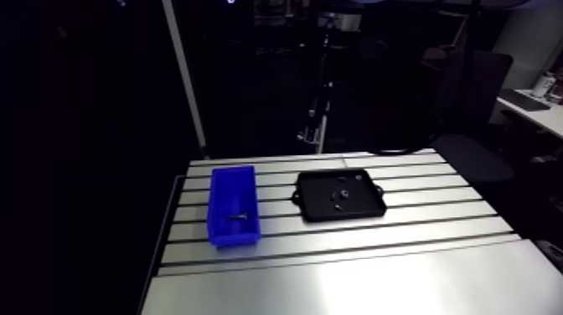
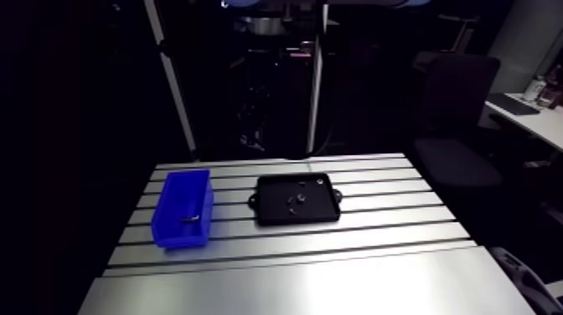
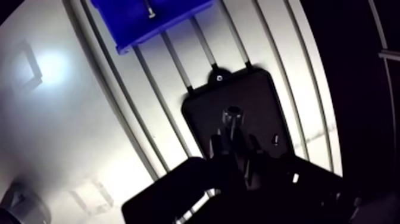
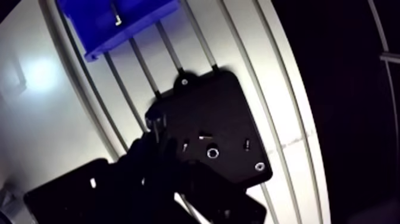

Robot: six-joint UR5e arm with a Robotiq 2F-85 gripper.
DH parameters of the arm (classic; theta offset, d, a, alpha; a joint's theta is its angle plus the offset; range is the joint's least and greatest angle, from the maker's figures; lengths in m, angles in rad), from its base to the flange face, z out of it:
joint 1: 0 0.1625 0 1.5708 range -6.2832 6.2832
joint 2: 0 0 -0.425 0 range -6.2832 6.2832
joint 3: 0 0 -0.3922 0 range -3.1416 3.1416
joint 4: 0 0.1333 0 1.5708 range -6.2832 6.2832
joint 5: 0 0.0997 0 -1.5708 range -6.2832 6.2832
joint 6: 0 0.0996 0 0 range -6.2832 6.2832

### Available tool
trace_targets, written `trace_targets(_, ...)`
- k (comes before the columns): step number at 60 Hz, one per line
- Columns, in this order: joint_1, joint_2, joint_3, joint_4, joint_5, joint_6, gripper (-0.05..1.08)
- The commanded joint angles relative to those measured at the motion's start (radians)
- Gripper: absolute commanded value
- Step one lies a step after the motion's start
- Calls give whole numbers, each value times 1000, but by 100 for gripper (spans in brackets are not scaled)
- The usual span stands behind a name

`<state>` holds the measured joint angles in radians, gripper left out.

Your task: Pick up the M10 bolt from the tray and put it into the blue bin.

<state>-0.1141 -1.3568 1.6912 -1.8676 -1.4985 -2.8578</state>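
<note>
I logged colours | bin [image 1: 232,203]: solid blue | tray [image 1: 339,194]: plain black | worktop [image 1: 377,268]: silver-grey, striped with dark straight slots | bolt [image 1: 237,217] in bin was pale silver

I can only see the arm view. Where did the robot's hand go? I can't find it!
Observer: The wrist view shows the gripper hanging above the black tray.
Operator: What are the tiny dots in the tray?
Observer: Up close, one is a ring-shaped nut and another is a small screw.
Operator: And the little thing in the blue bin?
Observer: It's a pale bolt with a head, lying on the bin's floor.
</note>
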Motion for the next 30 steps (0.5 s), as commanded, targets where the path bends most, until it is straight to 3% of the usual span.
trace_targets(1, 74, -3, -13, 29, -4, -56, 107)
trace_targets(14, 157, -3, -14, 32, -11, -76, 107)
trace_targets(30, 229, 9, -8, 19, -38, -122, 106)
